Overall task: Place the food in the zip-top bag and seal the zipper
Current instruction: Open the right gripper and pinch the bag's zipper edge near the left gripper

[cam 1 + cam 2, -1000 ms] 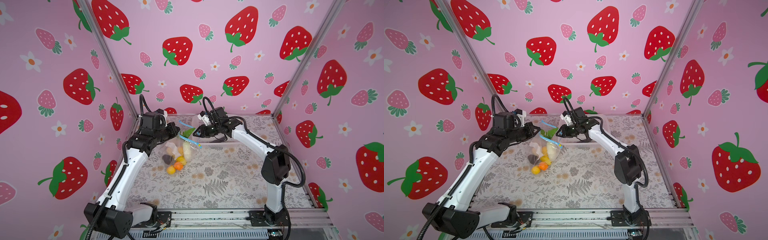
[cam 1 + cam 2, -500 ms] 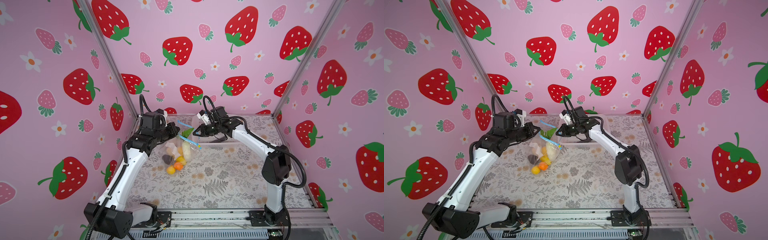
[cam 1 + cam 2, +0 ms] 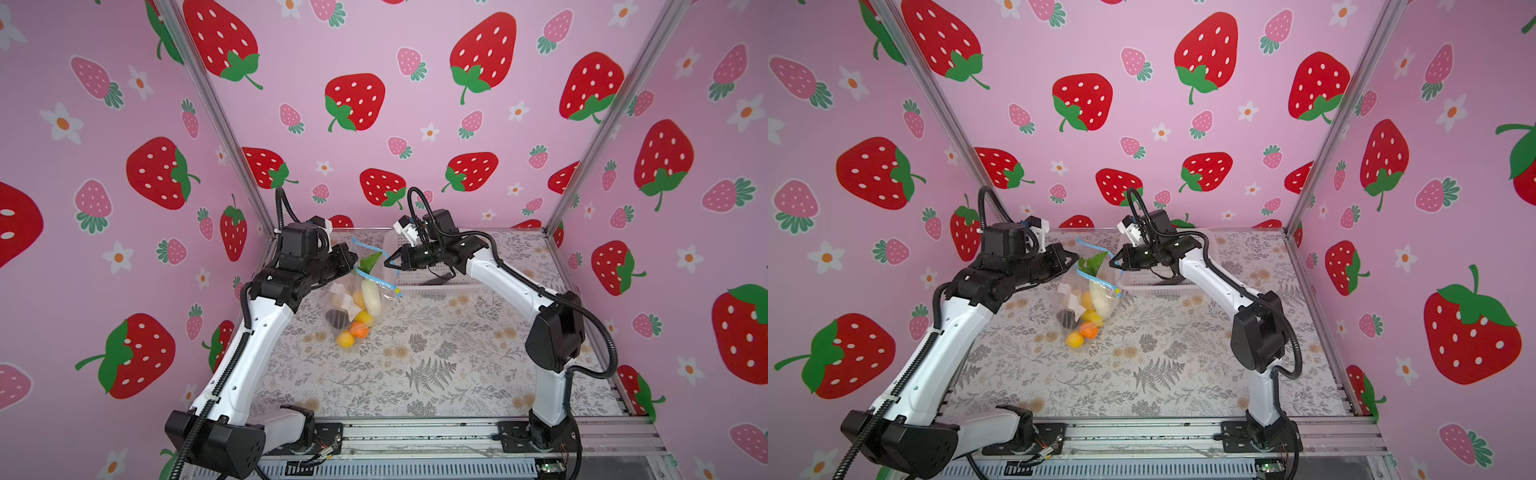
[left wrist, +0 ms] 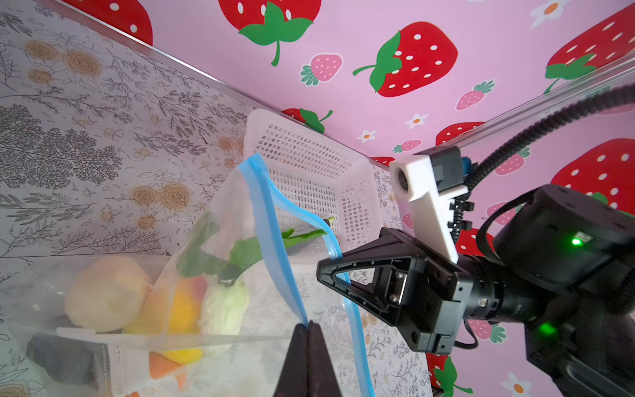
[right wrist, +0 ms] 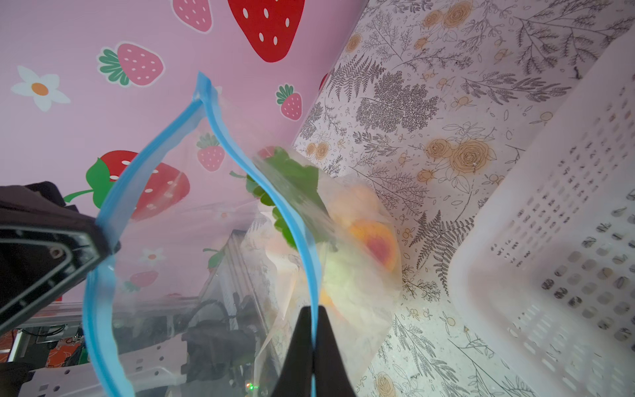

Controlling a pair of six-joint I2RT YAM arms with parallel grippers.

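We are holding the zip-top bag [image 3: 351, 297] up by its mouth, at about 10 o'clock from the middle of the floral surface [image 3: 436, 357] in both top views. Our left gripper [image 3: 355, 266] is meeting the mouth from 9 o'clock. Its jaws are pressing together on one lip of the light blue zipper [image 4: 275, 240], and in the left wrist view the two dark tips are closing on the strip. Our right gripper [image 3: 386, 262] is facing it from 3 o'clock, with its jaws clamping the other lip in the same way. In the right wrist view that lip is running down between the tips.

The two lips are standing apart and the mouth is gaping between the grippers. The bag is slanting down from its mouth at 12 o'clock to its closed end at 6 o'clock, and we cannot tell whether that end is resting on the surface.

The food [image 3: 357, 316] is sitting inside the bag. A green leafy piece [image 3: 370, 262] is poking up at the mouth, with a pale long piece [image 3: 371, 297] below it. A dark piece [image 3: 336, 318] is lying toward 9 o'clock, and an orange piece [image 3: 359, 329] and a yellow piece [image 3: 345, 339] are lying at the 6 o'clock end.

A white perforated basket [image 3: 432, 286] is sitting at 3 o'clock of the bag, under and behind the right gripper.
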